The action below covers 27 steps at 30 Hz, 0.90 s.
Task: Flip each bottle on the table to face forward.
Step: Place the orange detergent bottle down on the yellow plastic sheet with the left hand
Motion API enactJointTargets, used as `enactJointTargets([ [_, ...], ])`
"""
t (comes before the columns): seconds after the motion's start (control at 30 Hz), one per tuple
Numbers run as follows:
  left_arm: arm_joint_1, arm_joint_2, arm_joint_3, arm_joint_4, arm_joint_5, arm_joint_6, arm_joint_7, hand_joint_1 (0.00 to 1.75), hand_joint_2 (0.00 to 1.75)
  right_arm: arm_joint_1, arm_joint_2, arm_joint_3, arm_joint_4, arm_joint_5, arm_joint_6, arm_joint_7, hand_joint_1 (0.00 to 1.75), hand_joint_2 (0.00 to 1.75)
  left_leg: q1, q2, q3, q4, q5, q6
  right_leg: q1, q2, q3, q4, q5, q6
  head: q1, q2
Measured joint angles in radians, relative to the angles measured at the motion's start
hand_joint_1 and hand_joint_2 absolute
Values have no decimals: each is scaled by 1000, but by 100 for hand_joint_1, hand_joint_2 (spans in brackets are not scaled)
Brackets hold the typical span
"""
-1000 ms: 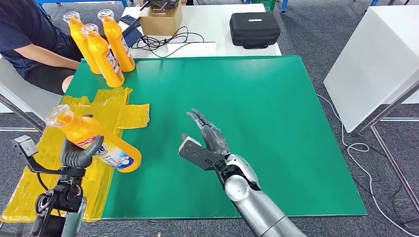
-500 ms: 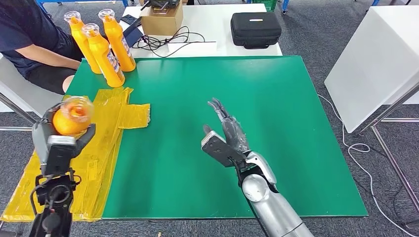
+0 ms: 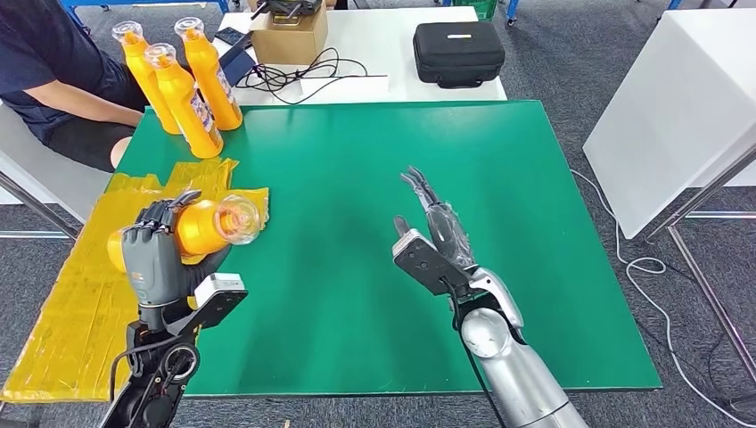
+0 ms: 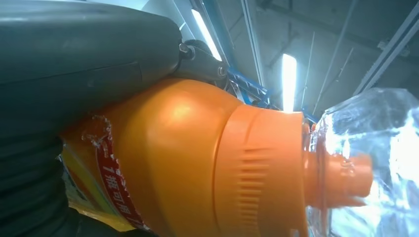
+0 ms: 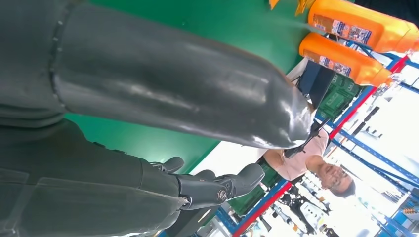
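Left robot hand [image 3: 159,259] grasps an orange bottle [image 3: 207,226], raised above the near-left part of the green counter [image 3: 374,169]. Dark fingers [image 3: 156,217] wrap over the bottle's body; the bottle lies roughly sideways, its clear cap [image 3: 242,218] turned right and toward the camera. Left wrist view, close up: orange body with a red-and-white label band, ribbed orange collar, clear cap over the nozzle.

Below the held bottle, crumpled yellow plastic sheeting [image 3: 80,303] covers the left edge of the counter and runs to the near-left corner.

Right robot hand [image 3: 434,245] is released, grasping nothing: fingers straight and apart, pointing away from the robot, thumb out to the left. It hangs above the middle of the counter, well apart from the held bottle.

Three more orange bottles [image 3: 183,85] stand upright in a tight cluster at the far-left corner of the counter, clear caps up, labels partly visible.

A seated person in a dark shirt [image 3: 53,71] is just left of that cluster.

Beyond the green surface, a white table [image 3: 383,36] carries a cardboard box [image 3: 290,36], black cables [image 3: 285,76] and a black zip case [image 3: 459,52].
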Motion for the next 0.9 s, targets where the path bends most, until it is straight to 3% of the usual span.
enactJointTargets([
  [0.23,-11,-15,-10,144,-291,2,6,175,175,-29,-15,3,7,-57,30,-37,0,0,0,0,0,0,0,0,0,0,0,0,0,0,0,0],
  [0.47,-49,-49,42,383,-393,3,-12,175,175,-50,-39,22,11,-103,32,-43,0,0,0,-1,0,0,0,0,-1,0,0,0,0,0,0,0],
  [0.7,-91,-57,93,582,-546,4,85,175,175,-50,-68,46,9,-110,28,-59,0,0,0,0,-1,0,0,0,0,0,0,0,0,0,0,0],
  [0.9,-145,-34,125,725,-556,4,127,175,175,-51,-89,65,9,-122,27,-70,0,0,0,0,-1,0,0,0,0,0,0,0,0,0,0,0],
])
